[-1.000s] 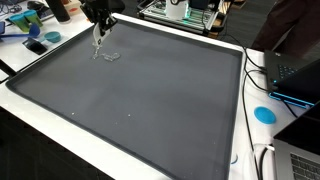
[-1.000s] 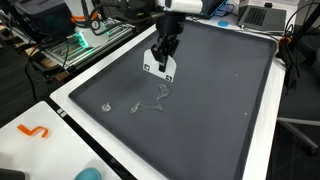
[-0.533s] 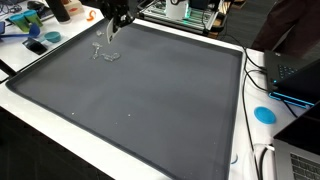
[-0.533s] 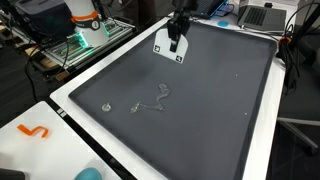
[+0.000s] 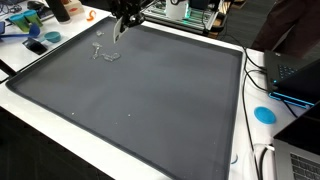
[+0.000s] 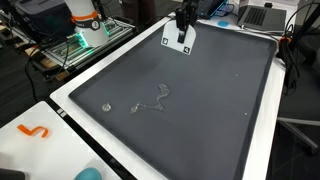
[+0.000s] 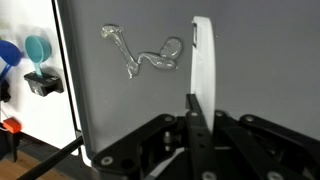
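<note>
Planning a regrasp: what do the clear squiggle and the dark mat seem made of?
Squiggle: transparent, glossy, likely plastic or glass; the mat shows through it. Mat: dark grey, matte, perhaps rubber or fabric; no glare.

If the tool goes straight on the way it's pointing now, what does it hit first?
Most likely the bare dark mat, near its edge. The tool points down at it. The clear twisted piece lies well off to the side, out of that line. Height above the mat is unclear.
</note>
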`<state>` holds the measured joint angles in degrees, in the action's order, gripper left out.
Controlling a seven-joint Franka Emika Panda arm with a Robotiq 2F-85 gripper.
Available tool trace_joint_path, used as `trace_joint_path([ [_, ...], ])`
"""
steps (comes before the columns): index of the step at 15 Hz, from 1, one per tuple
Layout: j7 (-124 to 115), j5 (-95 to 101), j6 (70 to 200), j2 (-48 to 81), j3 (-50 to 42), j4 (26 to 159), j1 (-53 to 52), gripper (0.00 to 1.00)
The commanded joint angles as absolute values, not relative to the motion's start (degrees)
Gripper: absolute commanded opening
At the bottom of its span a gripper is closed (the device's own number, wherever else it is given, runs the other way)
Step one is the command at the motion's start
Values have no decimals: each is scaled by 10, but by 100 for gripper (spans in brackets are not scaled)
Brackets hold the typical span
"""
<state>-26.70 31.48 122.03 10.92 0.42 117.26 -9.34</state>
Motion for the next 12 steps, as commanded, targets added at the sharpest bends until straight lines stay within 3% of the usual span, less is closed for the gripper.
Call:
trace_joint_path([
  [1, -311, 355, 1209, 108, 5, 1170, -99, 1],
  [12, -307, 385, 1237, 126, 0, 1149, -83, 1],
])
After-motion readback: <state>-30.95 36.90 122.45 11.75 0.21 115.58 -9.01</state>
